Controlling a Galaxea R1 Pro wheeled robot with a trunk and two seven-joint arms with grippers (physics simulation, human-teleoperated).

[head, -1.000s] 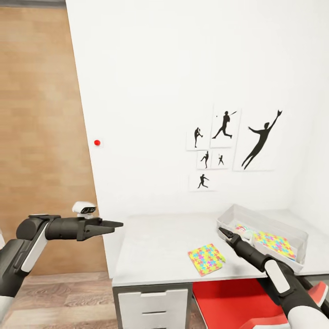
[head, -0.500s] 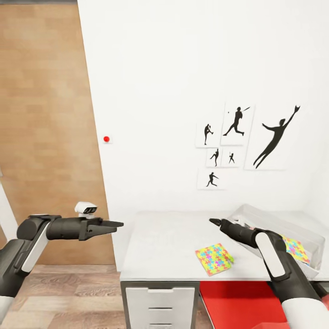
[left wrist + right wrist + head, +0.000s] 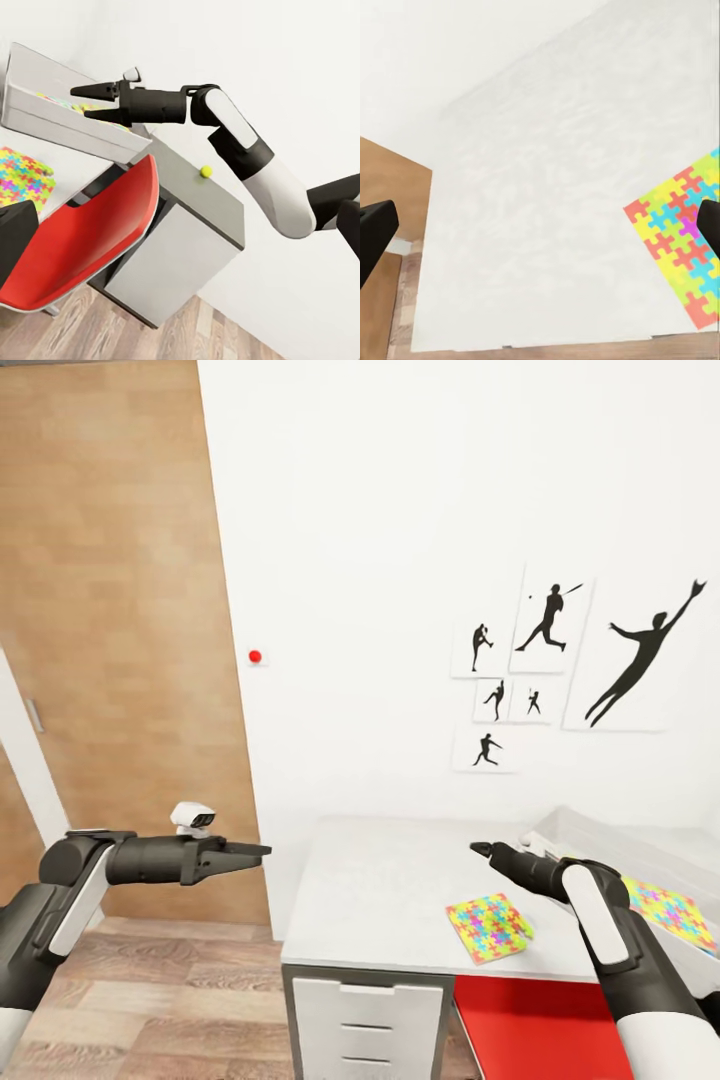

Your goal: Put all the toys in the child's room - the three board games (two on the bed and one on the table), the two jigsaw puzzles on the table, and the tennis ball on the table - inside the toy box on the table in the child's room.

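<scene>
Black right gripper [image 3: 484, 849]: fingers spread apart in the left wrist view, empty — hovering over the table [image 3: 390, 880].
Left gripper [image 3: 252, 850]: fingers spread apart, holding nothing, out at 9 o'clock off the desk edge.
Loose jigsaw puzzle [image 3: 489, 926]: flat on the table at 6 o'clock from the right gripper.
Toy box [image 3: 668, 852]: at 3 o'clock, a second puzzle [image 3: 675, 912] inside.
Tennis ball [image 3: 205, 171]: on the far desk wing — beyond the red chair [image 3: 82, 240].
Wall pictures [image 3: 560, 660]: at 12 o'clock.

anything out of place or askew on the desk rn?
One jigsaw puzzle lies skewed on the table, a corner near the front edge. A second puzzle sits in the toy box. Nothing looks spilled or damaged.
</scene>
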